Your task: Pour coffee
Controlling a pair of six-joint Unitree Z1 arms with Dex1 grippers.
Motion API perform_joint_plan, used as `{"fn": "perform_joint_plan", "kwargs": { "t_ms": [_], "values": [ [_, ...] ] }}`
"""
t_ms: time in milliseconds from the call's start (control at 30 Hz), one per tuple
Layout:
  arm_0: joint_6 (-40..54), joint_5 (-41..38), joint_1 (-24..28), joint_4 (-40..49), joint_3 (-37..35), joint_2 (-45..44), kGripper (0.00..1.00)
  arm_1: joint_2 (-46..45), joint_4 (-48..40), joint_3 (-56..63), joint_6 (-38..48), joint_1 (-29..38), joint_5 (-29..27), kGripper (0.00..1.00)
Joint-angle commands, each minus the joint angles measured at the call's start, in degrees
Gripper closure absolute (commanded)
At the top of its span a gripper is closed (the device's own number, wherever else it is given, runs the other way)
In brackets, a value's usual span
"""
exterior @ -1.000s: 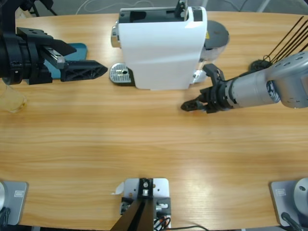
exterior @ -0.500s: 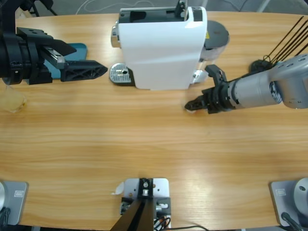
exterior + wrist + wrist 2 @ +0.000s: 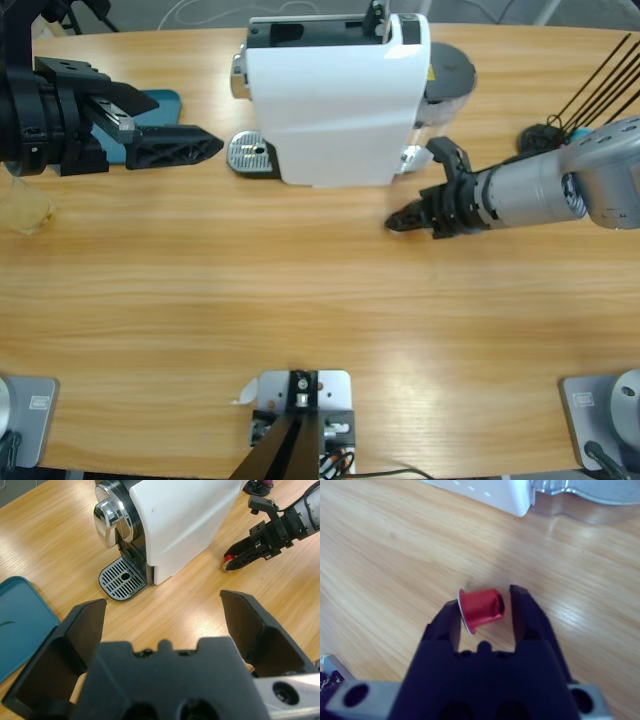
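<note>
Your right gripper (image 3: 485, 612) is holding still, jaws closed on the small red coffee capsule (image 3: 481, 609), ready for the white boxy coffee machine (image 3: 335, 95). The clear glass tumbler of tan coffee (image 3: 22, 210) sits far left; your left gripper (image 3: 165, 625) gapes wide, empty.

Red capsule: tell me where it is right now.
The red capsule sits between the right gripper fingers, low over the table, beside the coffee machine.

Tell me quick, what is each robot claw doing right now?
Left gripper: open, holding nothing.
Right gripper: shut on the small red metal coffee capsule with a silver rim.
</note>
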Motion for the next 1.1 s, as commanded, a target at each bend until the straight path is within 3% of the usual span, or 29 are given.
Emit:
{"fn": "perform_joint_plan", "kwargs": {
  "t_ms": [33,300,367,800,933,1033,1100],
  "values": [
    [-1.00,-0.29,-0.74,-0.30,1.88,-0.92,0.000,4.41,1.04,4.23,-0.82,-0.42,0.75,0.662],
    [-1.00,-0.29,-0.74,-0.23,1.98,-1.03,0.000,4.20,1.04,3.01,-0.82,-0.42,0.44,0.686],
    [-1.07,-0.29,-0.74,-0.26,1.98,-1.03,0.000,3.53,1.04,2.87,-0.81,-0.42,0.17,0.991],
    [-1.61,-0.29,-1.00,-0.30,1.93,-0.78,0.000,-6.02,11.23,-2.84,-0.91,-0.42,-3.40,1.000],
    [-1.70,-0.29,-1.09,-0.30,1.98,-0.85,0.000,-13.56,24.03,-12.49,-0.82,0.12,-5.42,1.000],
    [-1.70,-0.29,-1.21,-0.38,1.56,-0.48,0.000,-17.69,42.34,-28.45,1.62,3.44,-10.99,1.000],
    [-1.63,-0.29,-1.30,-0.38,1.01,-0.17,0.000,-15.28,56.83,-41.20,5.12,5.87,-15.10,1.000]
  ]
}}
